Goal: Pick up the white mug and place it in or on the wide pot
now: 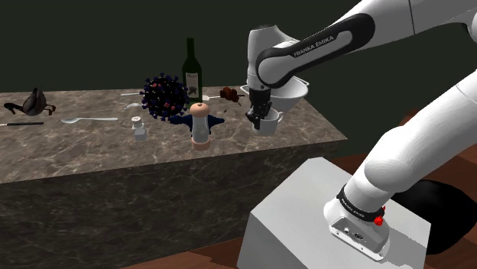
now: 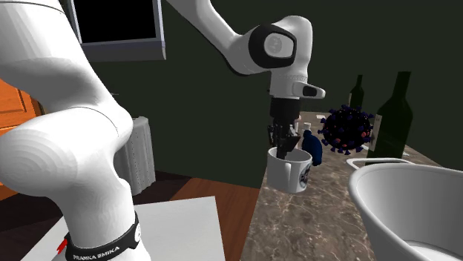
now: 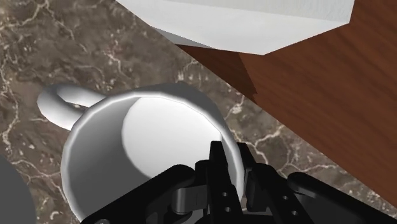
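Shoulder view: the white mug (image 1: 267, 124) is at the near corner of the marble-topped table (image 1: 76, 153), just in front of the wide white pot (image 1: 294, 93), with the pincer (image 1: 258, 113) reaching down into its mouth from above.

Wrist view: the two black fingers are shut on the mug's wall, one inside the rim and one outside, on the side opposite the handle (image 3: 60, 105). The cup's empty interior, the table edge, the white stand (image 3: 254, 25) and the wooden floor (image 3: 331, 95) also appear below.

Second exterior view: a dark emblem on the mug's side and the pot's thick rim (image 2: 386, 174), close beside the mug and rising to about the height of the mug's rim. Whether the base is clear of the table cannot be told from any view.

Handling, as a judgement: the mug looks rigid, smooth and glazed, moderately light, and breakable if dropped. A pinch on one wall holds it off-centre, so it may swing or slip. A firm grip and a level, slow carry are advisable. The handle is the alternative hold, but it is narrow.

The shoulder view gives the wider layout: a wine bottle (image 1: 192, 72), a spiky dark-blue ball (image 1: 164, 95), a pepper mill (image 1: 199, 122) and a spoon (image 1: 88, 120), all well apart from the mug.
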Robot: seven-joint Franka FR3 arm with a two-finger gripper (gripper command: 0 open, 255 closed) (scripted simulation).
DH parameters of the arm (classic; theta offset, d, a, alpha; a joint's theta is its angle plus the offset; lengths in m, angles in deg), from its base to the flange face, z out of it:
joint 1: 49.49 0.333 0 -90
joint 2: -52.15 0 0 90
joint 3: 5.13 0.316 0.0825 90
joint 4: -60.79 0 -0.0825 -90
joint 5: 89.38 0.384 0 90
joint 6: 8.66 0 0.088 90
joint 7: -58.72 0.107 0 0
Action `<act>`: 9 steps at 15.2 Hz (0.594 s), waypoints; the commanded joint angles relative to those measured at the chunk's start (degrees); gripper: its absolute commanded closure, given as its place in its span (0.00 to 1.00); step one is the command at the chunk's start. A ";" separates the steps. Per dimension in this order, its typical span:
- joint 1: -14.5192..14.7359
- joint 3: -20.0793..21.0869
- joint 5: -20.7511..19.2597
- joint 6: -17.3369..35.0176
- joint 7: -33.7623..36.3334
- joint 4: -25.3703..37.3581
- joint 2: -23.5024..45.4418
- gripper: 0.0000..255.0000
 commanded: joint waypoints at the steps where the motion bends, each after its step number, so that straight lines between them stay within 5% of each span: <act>1: 0.03 -0.10 0.14 -1.78 -0.20 1.05 -0.72 1.00; 9: 0.10 -0.49 0.56 -8.36 -0.90 5.03 -3.38 1.00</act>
